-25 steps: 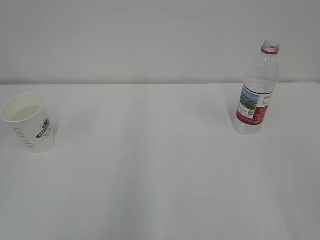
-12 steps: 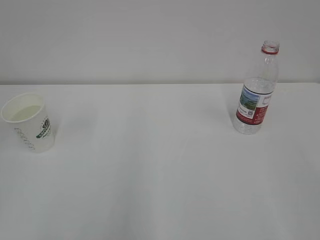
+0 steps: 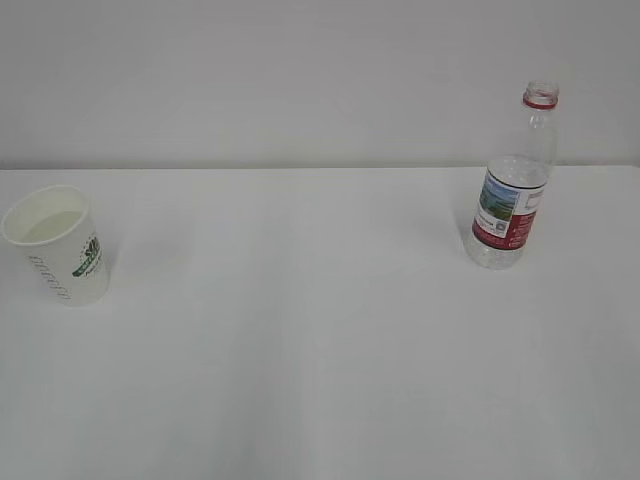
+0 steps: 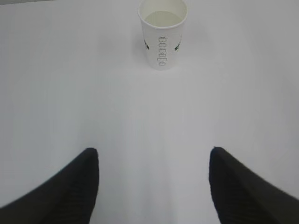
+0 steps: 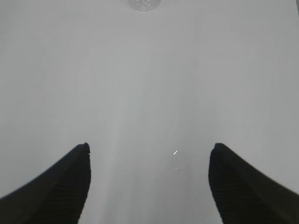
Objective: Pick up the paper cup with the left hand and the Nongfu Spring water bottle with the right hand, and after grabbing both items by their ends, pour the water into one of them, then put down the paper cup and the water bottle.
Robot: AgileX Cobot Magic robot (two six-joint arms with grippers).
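Barely anything had shifted over the last second: in the exterior view the paper cup [image 3: 58, 245] and the Nongfu Spring water bottle [image 3: 514, 180] stood in the same spots on the white tabletop [image 3: 300, 330], both upright, well apart, cup at the left edge and bottle towards the far right. Neither arm showed in that view. The one small change was the left hand's claw [image 4: 154, 186], whose jaws had narrowed a little yet still stood spread and empty, the cup straight ahead of it and well apart. The right hand's claw [image 5: 149, 184] was likewise spread and held nothing; only the bottle's clear base showed at the top edge of its view.

With both things set down and free, and pale liquid seemingly already in the cup, the task looked either finished or not begun; I could not tell which.

Counted: one paper cup, one uncapped bottle, two claws, one tabletop.
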